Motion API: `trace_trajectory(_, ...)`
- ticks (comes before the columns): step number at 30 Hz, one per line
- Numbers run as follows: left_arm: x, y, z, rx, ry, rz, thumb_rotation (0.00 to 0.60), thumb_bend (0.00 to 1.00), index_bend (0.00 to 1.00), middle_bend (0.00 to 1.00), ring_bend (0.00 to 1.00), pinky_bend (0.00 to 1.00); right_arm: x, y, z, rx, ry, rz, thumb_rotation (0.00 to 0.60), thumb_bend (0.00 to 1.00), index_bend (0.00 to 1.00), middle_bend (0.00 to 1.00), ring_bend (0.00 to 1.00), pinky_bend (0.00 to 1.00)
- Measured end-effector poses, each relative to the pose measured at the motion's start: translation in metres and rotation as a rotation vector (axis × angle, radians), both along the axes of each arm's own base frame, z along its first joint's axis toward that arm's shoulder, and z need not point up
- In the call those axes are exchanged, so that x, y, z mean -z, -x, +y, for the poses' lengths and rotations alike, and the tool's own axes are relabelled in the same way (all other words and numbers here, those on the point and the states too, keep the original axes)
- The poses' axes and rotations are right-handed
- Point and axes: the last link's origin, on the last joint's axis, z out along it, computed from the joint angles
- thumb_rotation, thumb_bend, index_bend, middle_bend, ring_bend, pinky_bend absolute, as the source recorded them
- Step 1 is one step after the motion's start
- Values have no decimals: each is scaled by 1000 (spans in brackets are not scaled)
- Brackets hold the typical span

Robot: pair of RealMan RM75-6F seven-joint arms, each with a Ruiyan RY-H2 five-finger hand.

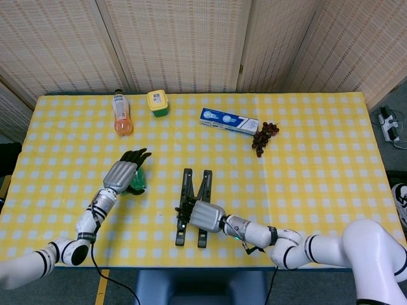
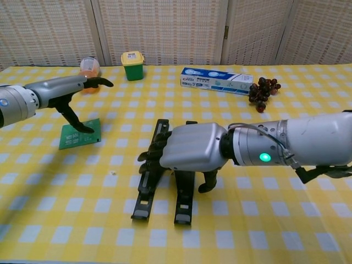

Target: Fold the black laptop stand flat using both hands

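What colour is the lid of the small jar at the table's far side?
The jar has a yellow lid on a green body, clearest in the chest view.

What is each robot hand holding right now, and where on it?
The right robot hand covers the middle of the black laptop stand, fingers curled over its left rail; a firm grip cannot be confirmed. The left robot hand holds nothing, above the green card.

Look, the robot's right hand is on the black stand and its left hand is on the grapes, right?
Not quite. The right hand is on the black stand, but the left hand is nowhere near the grapes. The head view shows it far from them, over the small green card on the other side of the stand.
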Motion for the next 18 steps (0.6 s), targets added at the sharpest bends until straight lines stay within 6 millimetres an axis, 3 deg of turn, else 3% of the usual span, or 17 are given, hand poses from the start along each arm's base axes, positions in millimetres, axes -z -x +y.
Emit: trace_trajectory(18,-3,4,0,-6,-12,9,600,192,8,0,0,0,14,-16,-9,23,-31,3,600,268,0,7,2,0)
